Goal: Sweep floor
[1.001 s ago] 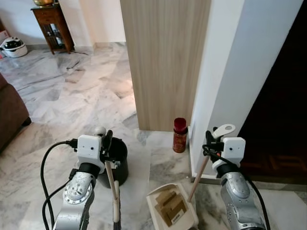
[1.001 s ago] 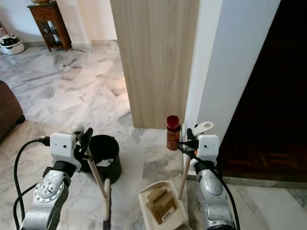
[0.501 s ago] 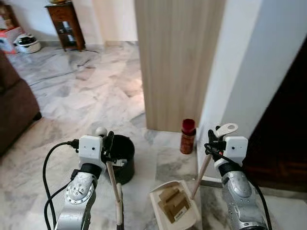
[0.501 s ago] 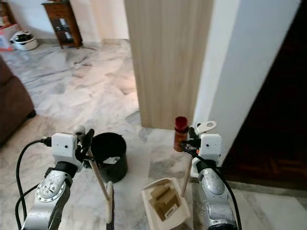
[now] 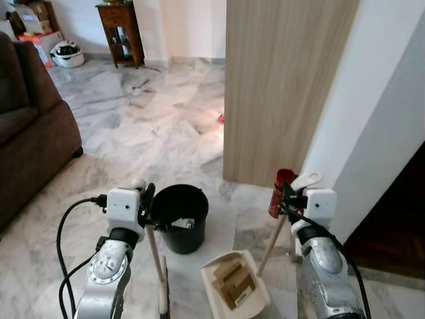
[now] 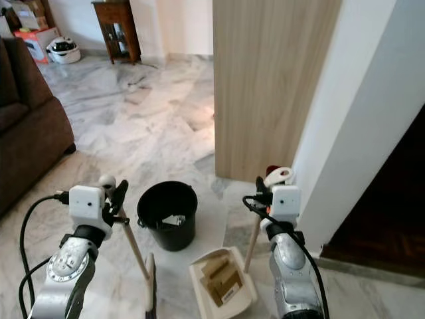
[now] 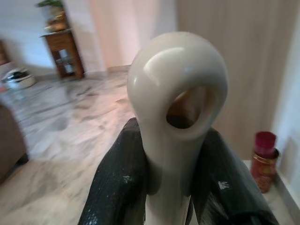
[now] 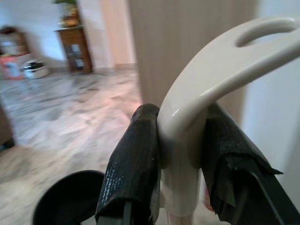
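Marble floor [image 5: 133, 133] carries a black bucket [image 5: 178, 216]. Left tool [image 5: 147, 199] is closed on the broom handle [image 5: 154, 256]; right tool [image 5: 287, 198] is closed on the dustpan handle [image 5: 271, 240]. Dustpan [image 5: 236, 289] holds cardboard scraps; better to tilt it slowly over the bucket rim.

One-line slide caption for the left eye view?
Left gripper holds broom, right gripper holds loaded dustpan beside black bin.

Both head cameras look forward and down over a marble floor [image 5: 133, 139] with a black bucket [image 5: 178, 218], while each wrist camera peers closely along its own fingers toward the same room.
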Controlling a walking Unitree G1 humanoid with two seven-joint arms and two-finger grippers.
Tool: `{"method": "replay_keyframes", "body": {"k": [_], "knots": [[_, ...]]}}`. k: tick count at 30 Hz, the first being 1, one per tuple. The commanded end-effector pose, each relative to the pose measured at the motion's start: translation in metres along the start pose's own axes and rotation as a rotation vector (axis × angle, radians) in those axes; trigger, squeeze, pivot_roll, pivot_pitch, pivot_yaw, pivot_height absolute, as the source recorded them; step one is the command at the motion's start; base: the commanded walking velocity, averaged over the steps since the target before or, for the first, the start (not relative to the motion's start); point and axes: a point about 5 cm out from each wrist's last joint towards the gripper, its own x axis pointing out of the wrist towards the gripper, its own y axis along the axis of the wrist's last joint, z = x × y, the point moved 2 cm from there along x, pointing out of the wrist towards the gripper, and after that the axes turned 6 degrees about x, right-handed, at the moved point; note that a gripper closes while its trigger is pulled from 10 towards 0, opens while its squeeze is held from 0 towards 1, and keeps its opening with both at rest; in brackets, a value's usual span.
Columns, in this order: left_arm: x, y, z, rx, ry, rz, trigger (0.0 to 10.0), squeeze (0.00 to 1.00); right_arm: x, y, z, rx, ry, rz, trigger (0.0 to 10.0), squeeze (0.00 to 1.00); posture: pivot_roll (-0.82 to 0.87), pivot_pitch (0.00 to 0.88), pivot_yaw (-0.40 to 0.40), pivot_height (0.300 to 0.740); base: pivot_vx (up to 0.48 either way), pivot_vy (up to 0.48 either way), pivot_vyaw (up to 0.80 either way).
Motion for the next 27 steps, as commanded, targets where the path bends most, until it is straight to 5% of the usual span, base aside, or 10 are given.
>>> {"method": "replay_keyframes", "body": {"k": [1,18,27], "knots": [[0.0042,0.0126,-0.0003,0.004,-0.002,0.048,10.0,0.0,0.003,0.0094,0.0019,0.003,-0.003,0.045,10.0,0.0,-0.06,0.0,0.073,0.74,0.0,0.251,-0.8],[0.0043,0.0124,0.0004,-0.006,0.009,0.049,10.0,0.0,0.0054,0.0108,0.002,-0.009,0.009,0.04,10.0,0.0,-0.06,0.0,0.06,0.74,0.0,0.256,0.0],[0.0042,0.012,0.0007,-0.009,0.008,0.048,10.0,0.0,0.0052,0.0097,0.0003,-0.009,0.018,0.039,10.0,0.0,-0.06,0.0,0.058,0.74,0.0,0.259,-0.49]]}}
